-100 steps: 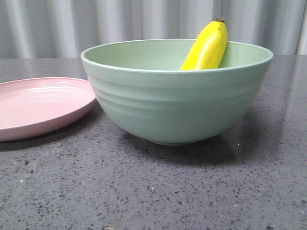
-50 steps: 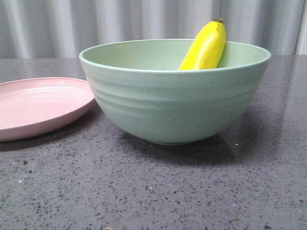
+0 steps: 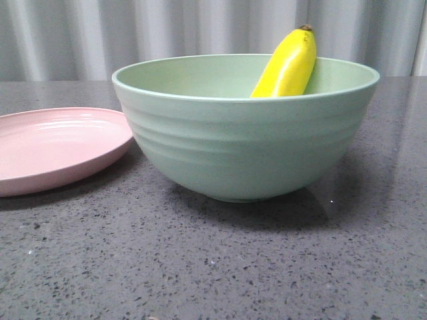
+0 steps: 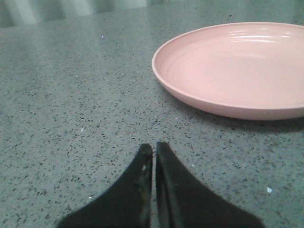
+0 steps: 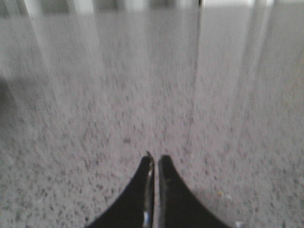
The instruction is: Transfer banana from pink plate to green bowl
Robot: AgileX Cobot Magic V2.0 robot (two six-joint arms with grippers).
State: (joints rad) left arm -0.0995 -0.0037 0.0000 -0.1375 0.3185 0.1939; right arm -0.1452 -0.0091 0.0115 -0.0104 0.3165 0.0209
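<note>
The yellow banana [image 3: 288,65] leans inside the green bowl [image 3: 243,143], its dark stem tip sticking up above the far right rim. The pink plate [image 3: 57,147] lies bare to the left of the bowl, its rim close to the bowl's side. The plate also shows in the left wrist view [image 4: 235,66], ahead of my left gripper [image 4: 154,146], which is shut and holds nothing, low over the table. My right gripper [image 5: 156,158] is shut and holds nothing, over bare table. Neither gripper shows in the front view.
The dark speckled grey tabletop [image 3: 213,267] runs across the front view. A pale pleated curtain [image 3: 167,33] hangs behind the table. The right wrist view is blurred.
The bowl with the banana shifted slightly left half a second ago and is back to the right now. The plate shifted with it.
</note>
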